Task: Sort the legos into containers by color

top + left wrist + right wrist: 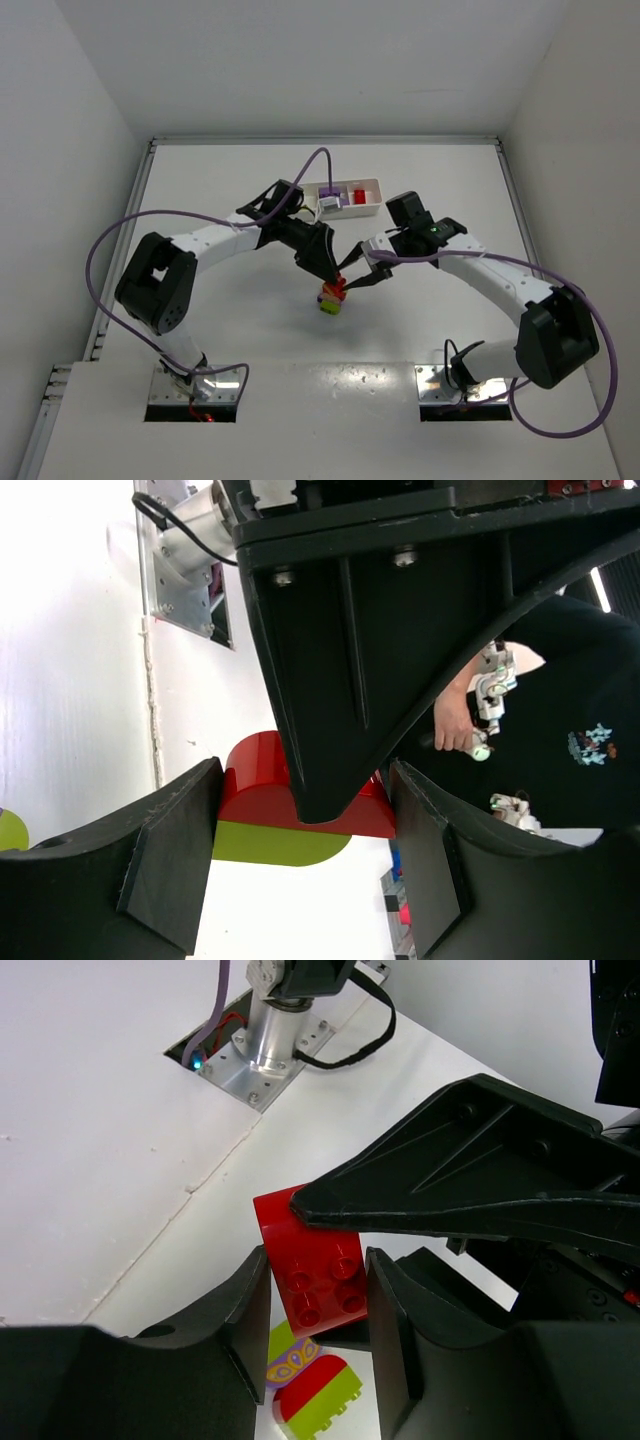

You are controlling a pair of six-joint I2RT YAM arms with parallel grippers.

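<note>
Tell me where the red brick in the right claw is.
The red brick is mid-table in the top view, nearer the arms than the white tray, pinched in the right claw, with the left claw gripping it from the opposite side.

No word, number or brand name can be read in any of the three views. The nearest thing to a sign is a small teal print (590,745) on a dark shirt (600,810) at the right of the left wrist view, perhaps a figure rather than letters, too blurred to tell. In the right wrist view a purple lego (292,1364) bears a yellow ornament, not lettering.
</note>
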